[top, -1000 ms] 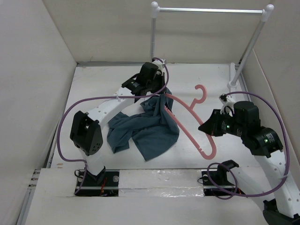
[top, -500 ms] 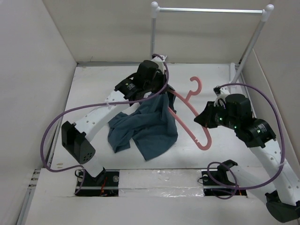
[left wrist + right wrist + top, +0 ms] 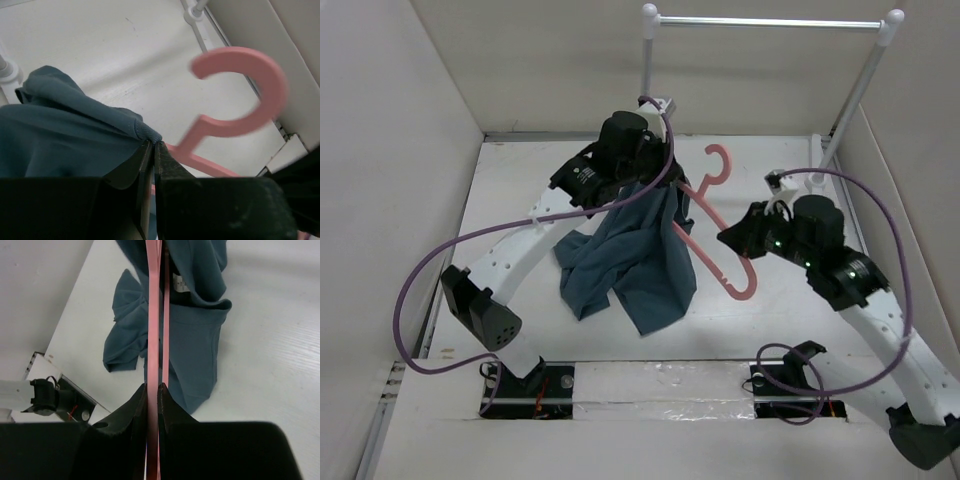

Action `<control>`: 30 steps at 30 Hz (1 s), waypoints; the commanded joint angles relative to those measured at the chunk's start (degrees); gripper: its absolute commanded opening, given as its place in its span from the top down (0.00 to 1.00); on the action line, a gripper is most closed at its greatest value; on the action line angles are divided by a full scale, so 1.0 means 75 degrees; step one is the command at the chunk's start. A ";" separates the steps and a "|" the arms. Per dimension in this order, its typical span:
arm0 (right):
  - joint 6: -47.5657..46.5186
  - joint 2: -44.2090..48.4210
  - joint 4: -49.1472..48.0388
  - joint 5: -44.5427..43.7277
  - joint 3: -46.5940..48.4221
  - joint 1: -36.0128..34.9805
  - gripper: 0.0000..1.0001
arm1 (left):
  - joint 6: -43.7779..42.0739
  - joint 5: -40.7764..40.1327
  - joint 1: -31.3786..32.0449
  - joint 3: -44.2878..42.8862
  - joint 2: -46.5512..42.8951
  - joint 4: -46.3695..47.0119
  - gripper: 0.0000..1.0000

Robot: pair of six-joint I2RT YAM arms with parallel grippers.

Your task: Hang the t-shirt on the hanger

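The dark teal t-shirt [image 3: 630, 260] hangs from my left gripper [image 3: 665, 195], which is shut on its neck edge [image 3: 147, 134] and lifts it; its lower part rests on the table. The salmon-pink hanger [image 3: 715, 225] is held in the air by my right gripper [image 3: 735, 240], shut on one of its arms [image 3: 152, 340]. The hanger's other end goes into the shirt's neck opening beside my left gripper. Its hook [image 3: 240, 92] points up and back. The shirt's small label [image 3: 178, 284] shows in the right wrist view.
A white rack with a metal rail [image 3: 770, 22] stands at the back, its foot [image 3: 817, 150] at the back right of the table. White walls enclose the table on both sides. Purple cables loop over both arms.
The left arm has lifted and moved back, and the right arm has moved back and left. The hanger has swung toward the shirt, and the shirt hangs higher from my left gripper.
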State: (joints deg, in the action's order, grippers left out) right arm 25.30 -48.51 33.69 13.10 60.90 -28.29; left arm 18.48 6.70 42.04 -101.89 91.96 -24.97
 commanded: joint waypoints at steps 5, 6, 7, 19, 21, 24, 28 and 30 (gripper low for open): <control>0.0564 -0.1744 -0.5353 0.0736 -0.0539 -0.0363 1.00 | 0.0360 0.0606 0.0043 -0.0360 -0.1234 -0.0197 1.00; 0.0564 -0.2002 -0.5684 0.0772 -0.0469 -0.0480 1.00 | 0.0383 0.0642 0.0043 -0.0430 -0.1350 -0.0325 1.00; 0.0622 -0.2468 -0.6094 0.0807 -0.0352 -0.0621 1.00 | 0.0384 0.0712 0.0043 -0.0477 -0.1398 -0.0385 1.00; 0.0564 -0.3752 -0.8851 -0.0938 0.1067 -0.1267 1.00 | 0.0677 0.0525 0.0043 -0.0068 -0.2359 -0.0843 1.00; 0.0693 -0.3343 -0.9085 -0.0822 0.0834 -0.1267 1.00 | 0.0607 0.0175 0.0043 -0.0161 -0.2394 -0.0831 1.00; 0.0974 -0.2570 -0.9133 -0.0506 0.0400 -0.1267 1.00 | 0.0303 -0.0353 0.0043 -0.0897 -0.2197 -0.0819 1.00; 0.0928 -0.1374 -0.7871 -0.0013 -0.0220 -0.1476 1.00 | 0.0231 -0.0811 0.0043 -0.2796 -0.1540 -0.1264 1.00; 0.0939 -0.1395 -0.7736 -0.0094 -0.0758 -0.1886 1.00 | 0.0220 -0.0415 0.0043 -0.3043 -0.1352 -0.1136 1.00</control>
State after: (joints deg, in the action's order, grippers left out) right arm 31.81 -60.03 -22.61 11.05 58.43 -39.24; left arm 20.93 2.96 42.04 -120.16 81.54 -35.79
